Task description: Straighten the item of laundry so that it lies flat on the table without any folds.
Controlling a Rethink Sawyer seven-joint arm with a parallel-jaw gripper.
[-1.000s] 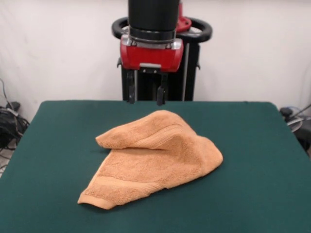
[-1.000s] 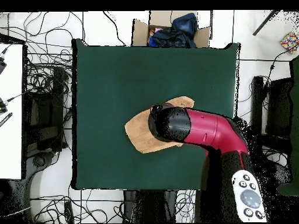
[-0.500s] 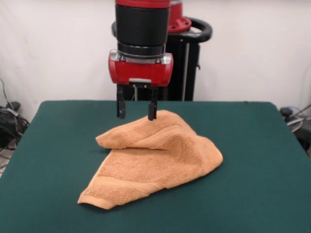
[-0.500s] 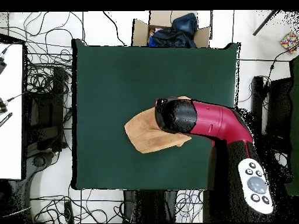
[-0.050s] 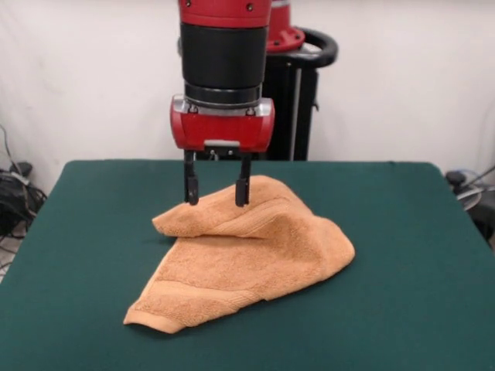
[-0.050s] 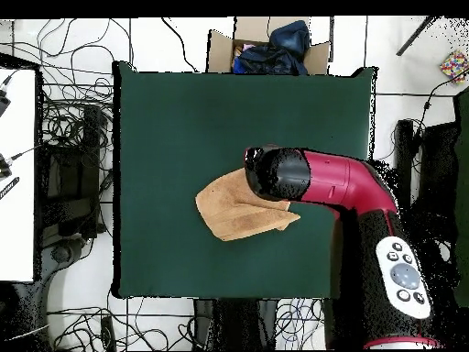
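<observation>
Orange terry towel (image 5: 247,259), folded over itself mid-table (image 5: 418,255), gripper (image 5: 216,202) poised with jaws spread at its raised rear fold; step judged: approach to grasp; next calls for descending, pinching that fold, drawing it outward.

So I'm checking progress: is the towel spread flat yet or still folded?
Still folded. The towel has a flap doubled over its far half, raised in a hump, under the open tool.

We see lots of bare table (image 5: 402,232) all around; only the bumpy towel (image 5: 247,255) blocks the middle.
</observation>
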